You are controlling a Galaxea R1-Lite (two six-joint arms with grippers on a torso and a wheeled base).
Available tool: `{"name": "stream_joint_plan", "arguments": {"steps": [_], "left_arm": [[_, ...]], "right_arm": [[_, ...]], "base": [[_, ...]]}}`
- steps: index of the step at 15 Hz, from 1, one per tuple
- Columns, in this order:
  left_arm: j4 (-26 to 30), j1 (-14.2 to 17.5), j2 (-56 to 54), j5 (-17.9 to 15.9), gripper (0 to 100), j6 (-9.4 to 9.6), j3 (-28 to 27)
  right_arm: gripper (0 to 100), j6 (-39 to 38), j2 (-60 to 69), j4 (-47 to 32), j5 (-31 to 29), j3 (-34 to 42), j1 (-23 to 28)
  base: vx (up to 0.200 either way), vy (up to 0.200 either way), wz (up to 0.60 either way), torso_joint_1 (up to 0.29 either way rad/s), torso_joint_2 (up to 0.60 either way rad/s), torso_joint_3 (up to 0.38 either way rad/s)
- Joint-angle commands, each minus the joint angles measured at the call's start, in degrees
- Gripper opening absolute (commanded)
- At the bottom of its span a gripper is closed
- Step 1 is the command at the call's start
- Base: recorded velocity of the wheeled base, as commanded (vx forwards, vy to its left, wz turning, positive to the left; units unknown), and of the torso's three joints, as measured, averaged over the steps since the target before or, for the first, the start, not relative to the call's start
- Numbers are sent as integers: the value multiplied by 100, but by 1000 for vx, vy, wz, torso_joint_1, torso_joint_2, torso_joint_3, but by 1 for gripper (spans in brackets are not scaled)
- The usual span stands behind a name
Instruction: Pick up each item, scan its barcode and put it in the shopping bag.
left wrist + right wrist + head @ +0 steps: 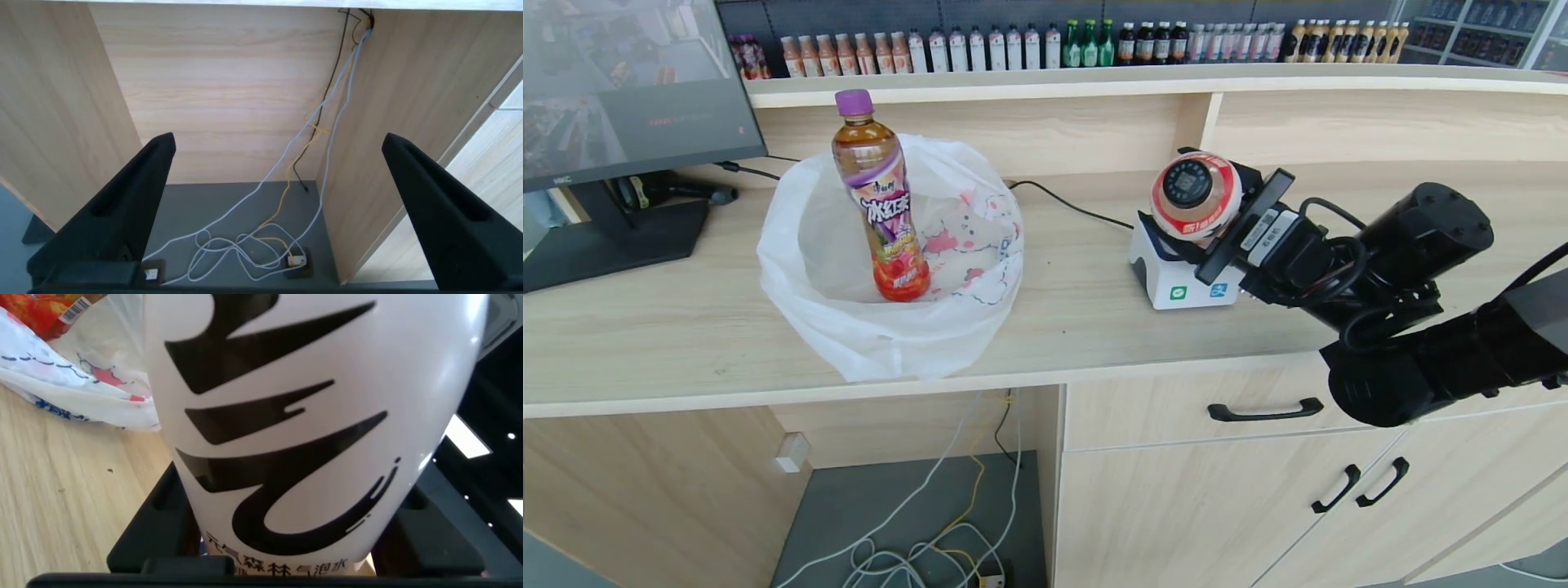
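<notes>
A white bottle [1194, 196] with a red band and a black lid is held on its side just above the white barcode scanner [1176, 282] on the counter's right part. My right gripper [1217, 220] is shut on the bottle [310, 416], whose white wall carries black brush strokes. Left of it, the white shopping bag [805, 245] stands open with a purple-capped drink bottle [882, 204] upright inside. A corner of the bag [90, 384] shows in the right wrist view. My left gripper [278, 143] is open and holds nothing, low under the counter.
A monitor [621, 82] stands at the counter's back left with a black handheld device [678, 189] beneath it. A black cable [1070, 204] runs to the scanner. Many bottles line the rear shelf [1094, 41]. Loose cables [261, 245] lie on the floor below.
</notes>
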State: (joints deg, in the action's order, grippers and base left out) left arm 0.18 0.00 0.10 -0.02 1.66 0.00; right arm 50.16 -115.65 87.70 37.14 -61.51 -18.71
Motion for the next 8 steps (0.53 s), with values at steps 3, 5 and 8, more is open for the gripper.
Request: {"name": "stream_joint_plan", "arguments": {"steps": [3, 5, 8], "left_arm": [[-1, 0, -1, 2, 100, 1, 0], [-1, 0, -1, 2, 100, 1, 0], [-1, 0, -1, 2, 100, 1, 0]], "right_arm": [[0, 2, -28, 2, 3, -45, 43], [0, 2, -36, 2, 3, -45, 69], [0, 2, -80, 2, 3, -98, 69]], "base": [[0, 0, 0, 0, 0, 0], [0, 0, 0, 0, 0, 0], [0, 0, 0, 0, 0, 0]]}}
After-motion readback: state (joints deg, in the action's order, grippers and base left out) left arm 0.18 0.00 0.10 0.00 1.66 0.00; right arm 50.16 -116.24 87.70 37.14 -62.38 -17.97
